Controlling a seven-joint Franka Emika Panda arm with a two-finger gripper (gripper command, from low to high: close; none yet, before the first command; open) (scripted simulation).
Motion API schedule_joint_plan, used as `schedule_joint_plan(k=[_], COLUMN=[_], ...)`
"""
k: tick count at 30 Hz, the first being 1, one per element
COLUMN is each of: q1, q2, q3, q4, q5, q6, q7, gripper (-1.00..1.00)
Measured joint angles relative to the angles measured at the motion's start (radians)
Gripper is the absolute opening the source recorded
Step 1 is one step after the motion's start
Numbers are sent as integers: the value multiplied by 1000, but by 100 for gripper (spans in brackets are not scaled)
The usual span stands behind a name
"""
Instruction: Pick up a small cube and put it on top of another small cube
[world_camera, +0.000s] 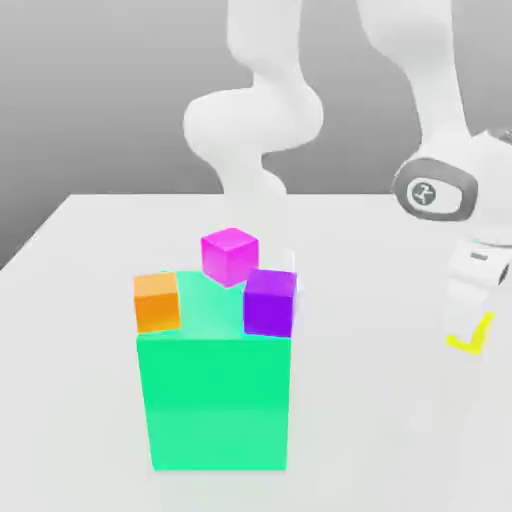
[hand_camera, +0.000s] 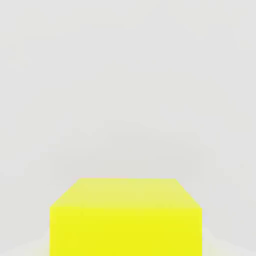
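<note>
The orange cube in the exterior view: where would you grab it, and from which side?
Probably by two opposite upright faces, coming straight down from above. The orange cube sits flat on the green block with nothing on its top, and its flat sides suit a squeeze. A gap separates it from the purple cube, which should leave room.

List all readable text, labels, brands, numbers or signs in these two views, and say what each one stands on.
No words, letters or numbers can be read in either view.
Round emblem, light on dark: a sign with no legible text, on the robot arm's white and grey housing.
Small dark mark on the white hand: too small to read.
</note>
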Motion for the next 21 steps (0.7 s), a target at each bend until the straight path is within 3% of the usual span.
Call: schedule_joint_plan(k=[6, 15, 19, 20, 21], q1=[-150, -350, -377, -378, -378], q2=[-189, -462, -436, -424, -424], q3=[-103, -320, -338, -339, -339], q4=[75, 190, 121, 102, 102], q5=[62, 64, 64, 64, 64], q6=[-259, -647, -553, -522, -522], q7=[-103, -191, -202, -203, -203], gripper=[-100, -100, -100, 100, 100])
